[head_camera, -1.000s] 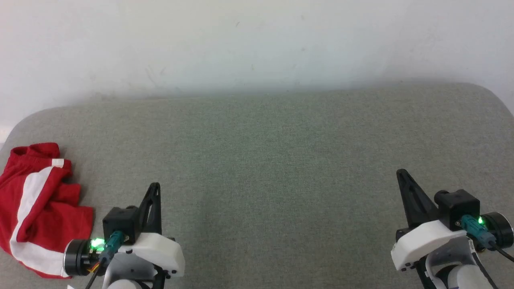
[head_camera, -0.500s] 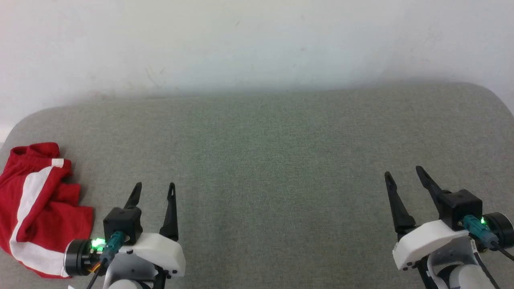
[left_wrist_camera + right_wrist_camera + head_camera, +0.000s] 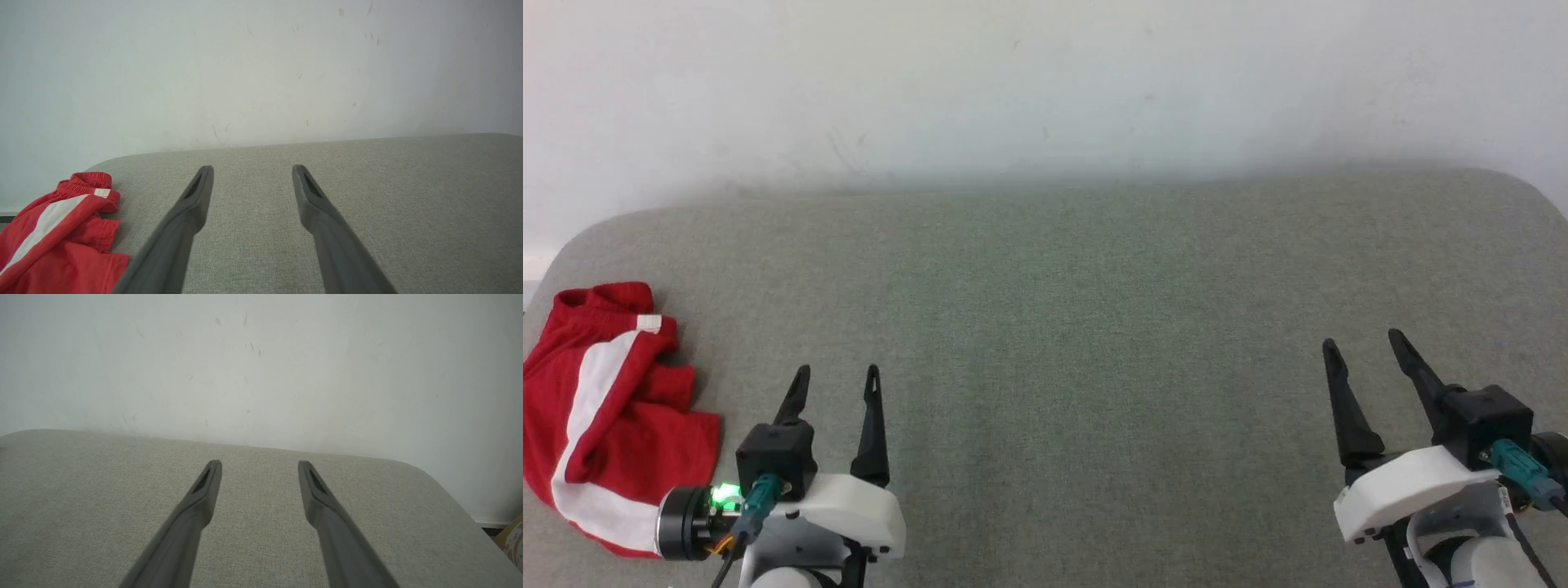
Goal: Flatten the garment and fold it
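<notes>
Grey-green fabric pad w/ rounded far corners, butted against a scuffed white wall along pad's far edge. At pad's left edge, near the rounded far-left corner, the garment lies bunched; red w/ a broad white band. Its long axis runs roughly far-to-near along that edge, gathered waistband end toward pad's far side, loose hems toward near side & centre. The left gripper is over pad's near-left part, beside the garment, not touching; jaws spread, nothing btwn. The right gripper is over pad's near-right part, jaws likewise apart, holding nothing. Open pad surface stretches across centre to right edge. A yellowish obj sits past pad's right edge, can't tell what.
</notes>
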`<state>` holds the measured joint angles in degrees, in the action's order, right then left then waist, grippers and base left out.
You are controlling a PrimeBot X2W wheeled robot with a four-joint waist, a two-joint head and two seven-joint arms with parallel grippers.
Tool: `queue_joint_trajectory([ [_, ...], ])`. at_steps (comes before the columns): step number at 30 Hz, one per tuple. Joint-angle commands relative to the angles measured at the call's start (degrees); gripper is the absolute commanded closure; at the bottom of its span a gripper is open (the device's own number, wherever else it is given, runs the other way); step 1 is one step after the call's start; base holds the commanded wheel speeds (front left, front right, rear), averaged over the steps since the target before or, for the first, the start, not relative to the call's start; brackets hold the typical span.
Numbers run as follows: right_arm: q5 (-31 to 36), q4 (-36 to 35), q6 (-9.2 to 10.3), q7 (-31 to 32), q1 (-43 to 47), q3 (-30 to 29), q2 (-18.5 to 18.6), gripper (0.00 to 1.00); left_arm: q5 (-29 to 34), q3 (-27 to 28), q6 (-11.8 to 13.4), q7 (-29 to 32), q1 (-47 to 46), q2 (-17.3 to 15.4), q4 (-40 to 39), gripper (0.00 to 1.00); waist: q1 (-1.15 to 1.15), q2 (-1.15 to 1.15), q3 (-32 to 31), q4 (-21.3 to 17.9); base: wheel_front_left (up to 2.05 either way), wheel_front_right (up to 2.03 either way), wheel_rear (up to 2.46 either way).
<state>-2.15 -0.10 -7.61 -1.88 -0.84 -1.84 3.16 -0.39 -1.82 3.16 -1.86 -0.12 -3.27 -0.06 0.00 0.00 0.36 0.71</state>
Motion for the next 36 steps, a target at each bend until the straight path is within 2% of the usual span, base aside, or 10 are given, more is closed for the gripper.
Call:
queue_joint_trajectory([
  [1, -0.62, -0.58, 0.02, -0.63, 0.54, -0.41, -0.06, 0.00, 0.24, -0.34, 0.83, -0.64, -0.46, -0.27, -0.34, 0.00, 0.00, 0.00, 0.12, 0.38, 0.00, 0.00, 0.00],
  [13, -1.28, -1.24, 0.03, -2.07, 0.86, -1.39, -0.08, 0.00, -0.04, -1.09, 3.23, -2.08, -0.62, -0.69, -0.65, 0.00, 0.00, 0.00, 0.74, 4.19, 0.00, 0.00, 0.00],
  [36, -2.46, -2.05, 0.05, -4.83, 1.26, -3.18, -0.13, 0.00, -0.44, -1.11, 7.03, -4.84, -1.21, -0.61, -1.39, 0.00, 0.00, 0.00, 2.18, 14.42, 0.00, 0.00, 0.00],
])
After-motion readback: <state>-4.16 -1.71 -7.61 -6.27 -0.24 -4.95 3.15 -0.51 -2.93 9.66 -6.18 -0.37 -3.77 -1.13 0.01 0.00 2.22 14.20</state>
